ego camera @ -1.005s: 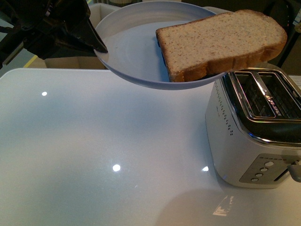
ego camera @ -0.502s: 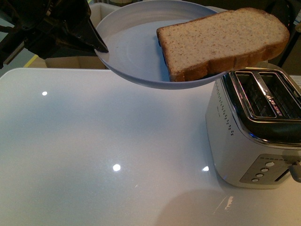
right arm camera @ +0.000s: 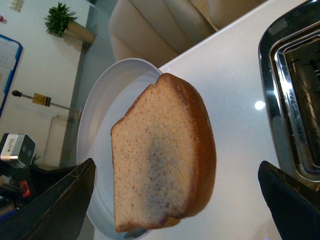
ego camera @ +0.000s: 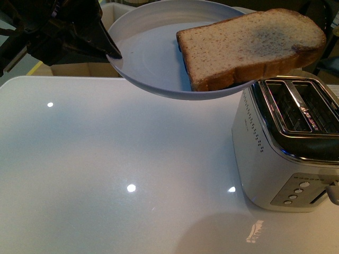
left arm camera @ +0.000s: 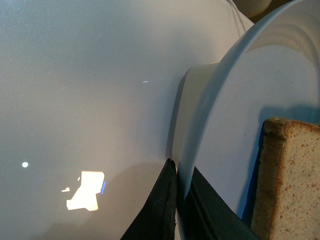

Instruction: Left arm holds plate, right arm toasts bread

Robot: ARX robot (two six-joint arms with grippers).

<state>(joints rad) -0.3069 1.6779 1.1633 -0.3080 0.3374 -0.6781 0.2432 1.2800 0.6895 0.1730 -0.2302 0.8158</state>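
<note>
Left tool (ego camera: 110, 51) clenched on the left rim of the plate (ego camera: 148, 58). In the left wrist view one dark finger (left arm camera: 165, 205) lies under the rim and the other on the inner face, with the rim pinched between them. Plate held clear of the white table (ego camera: 106, 159), tilted, its right side lower than its left.

Plate contents: one slice of bread (ego camera: 249, 45), lying flat on the right half. Flat cut edge sits toward the plate centre. Rounded crust end overhangs the right rim and reaches out over the toaster (ego camera: 286, 153). A grey shadow patch falls on the middle of the slice's top face.

Toaster: silver, standing on the table at the right, directly below the plate's right edge and the overhanging crust. Two slots (ego camera: 302, 108) face up; metal guide wires show inside them. Four small buttons on the near face.

Right tool (right arm camera: 176, 167): not in the front view. In the right wrist view its two dark fingers are spread wide, one on either side of the slice, touching neither bread nor plate.
</note>
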